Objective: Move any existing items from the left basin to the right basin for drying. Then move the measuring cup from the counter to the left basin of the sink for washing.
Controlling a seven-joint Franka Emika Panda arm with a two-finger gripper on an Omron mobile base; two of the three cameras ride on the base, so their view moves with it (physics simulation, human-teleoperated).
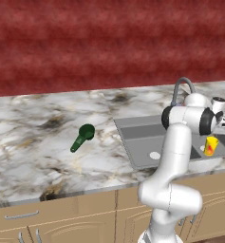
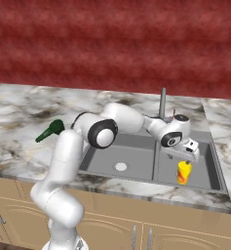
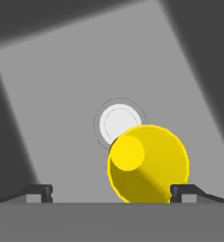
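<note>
Jaws [image 3: 111,193] wide open, gripping nothing. Yellow cup [image 2: 184,172] stands upright on right basin [image 2: 204,171] floor, directly under my hand, offset toward one fingertip [image 3: 183,192] in hand view. Left basin [image 2: 107,158] bare. My read: next target is green measuring cup [image 1: 82,137], on worktop [image 1: 33,142] well left of sink [image 1: 133,124], handle pointing front-left.

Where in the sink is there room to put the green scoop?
The left basin is bare except for its drain disc, so its floor is free. The right basin is crowded: the yellow cup stands there with the open end effector just above it.
</note>
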